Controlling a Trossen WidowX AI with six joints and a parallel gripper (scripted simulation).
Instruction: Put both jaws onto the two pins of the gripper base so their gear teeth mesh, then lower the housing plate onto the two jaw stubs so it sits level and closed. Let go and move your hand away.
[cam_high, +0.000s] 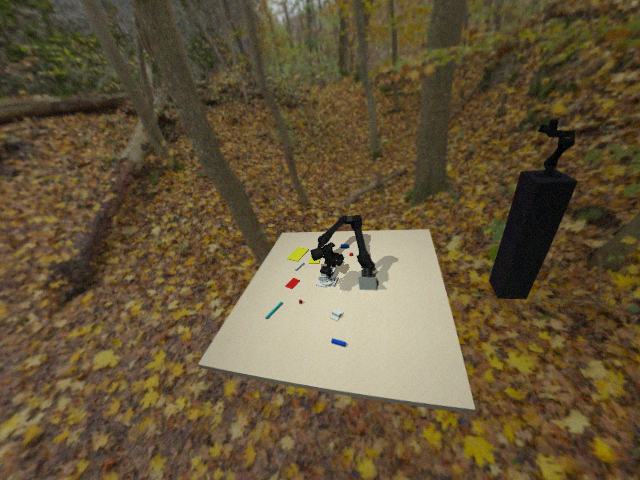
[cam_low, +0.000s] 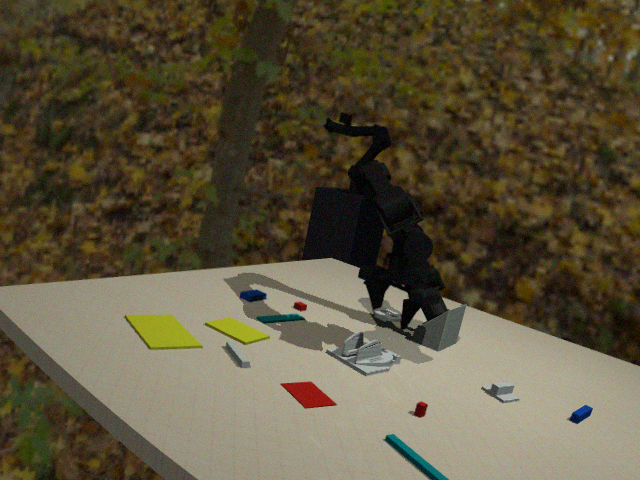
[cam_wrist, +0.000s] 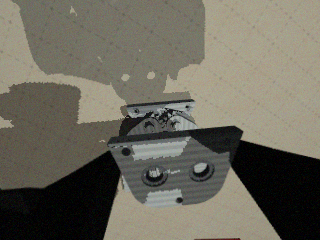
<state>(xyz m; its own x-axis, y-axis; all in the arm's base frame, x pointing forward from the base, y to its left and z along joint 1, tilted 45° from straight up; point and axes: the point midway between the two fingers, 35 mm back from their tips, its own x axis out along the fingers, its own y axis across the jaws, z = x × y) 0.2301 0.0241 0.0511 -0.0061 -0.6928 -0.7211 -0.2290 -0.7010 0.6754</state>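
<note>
The gripper base (cam_high: 320, 284) (cam_low: 347, 358) (cam_wrist: 188, 107) lies on the table with two light grey jaws (cam_low: 369, 353) (cam_wrist: 150, 125) on it, side by side, their fingers standing up. Whether their teeth mesh cannot be told; in the wrist view they are partly hidden. My gripper (cam_low: 390, 316) (cam_wrist: 172, 147) is shut on the housing plate (cam_low: 386, 313) (cam_wrist: 172, 162), a grey plate with two large round holes, held by its two side edges. The plate is off the jaws. In the wrist view it is nearer the camera and covers the near part of the base.
A grey block (cam_high: 368, 283) (cam_low: 447, 328) stands at the arm's foot. Around lie yellow plates (cam_high: 298, 254) (cam_low: 162, 331), a red plate (cam_high: 292, 283) (cam_low: 308, 394), a grey bar (cam_low: 237, 354), a teal bar (cam_high: 274, 310), a grey stepped piece (cam_low: 502, 390) and blue blocks (cam_high: 338, 342).
</note>
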